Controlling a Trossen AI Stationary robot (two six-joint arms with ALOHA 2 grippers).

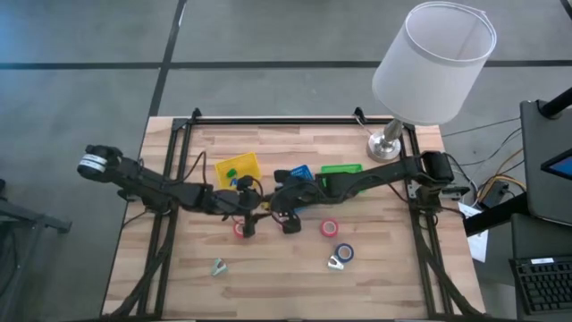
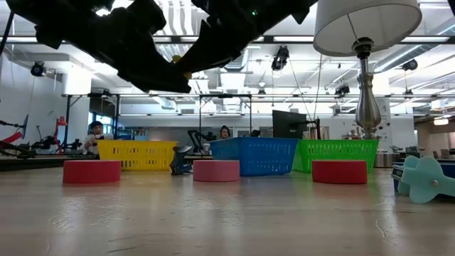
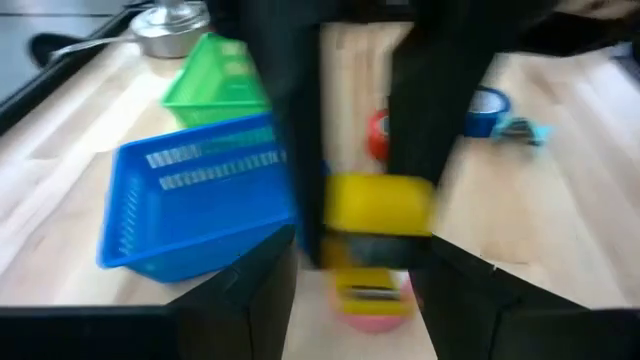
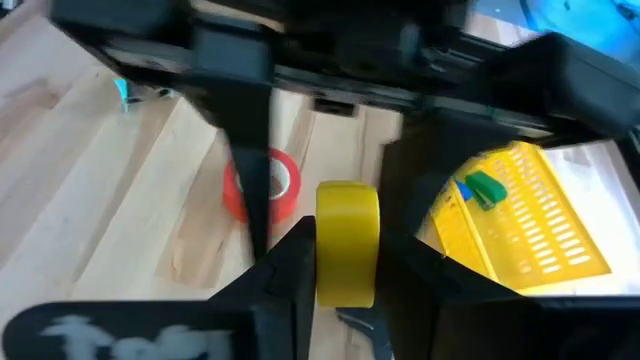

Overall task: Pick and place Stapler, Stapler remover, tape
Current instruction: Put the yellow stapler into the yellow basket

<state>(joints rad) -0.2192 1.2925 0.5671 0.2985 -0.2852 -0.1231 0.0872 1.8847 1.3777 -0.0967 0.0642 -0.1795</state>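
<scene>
The yellow stapler (image 4: 347, 240) hangs above the table's middle, between my two grippers. My right gripper (image 4: 347, 292) is shut on it and reaches in from the table's right (image 1: 284, 213). My left gripper (image 3: 360, 320) faces it from the left (image 1: 250, 213); it is open, with a finger on either side of the stapler and clear of it. On the table lie a red tape (image 1: 239, 229), a second red tape (image 1: 330, 228) and a blue tape (image 1: 344, 253). A teal stapler remover (image 1: 336, 263) lies beside the blue one. My right gripper pinches the stapler's yellow body (image 4: 347, 272) between its two fingers (image 4: 285, 275), at the end toward the right arm. The fingers slant down from the table's right side. The stapler is lifted clear of the table, above the red tape.
A yellow basket (image 1: 237, 170), a blue basket (image 1: 299, 174) and a green basket (image 1: 340, 170) stand in a row behind the grippers. A lamp (image 1: 386, 148) stands at the far right corner. Another small pale tool (image 1: 217, 266) lies near the front left.
</scene>
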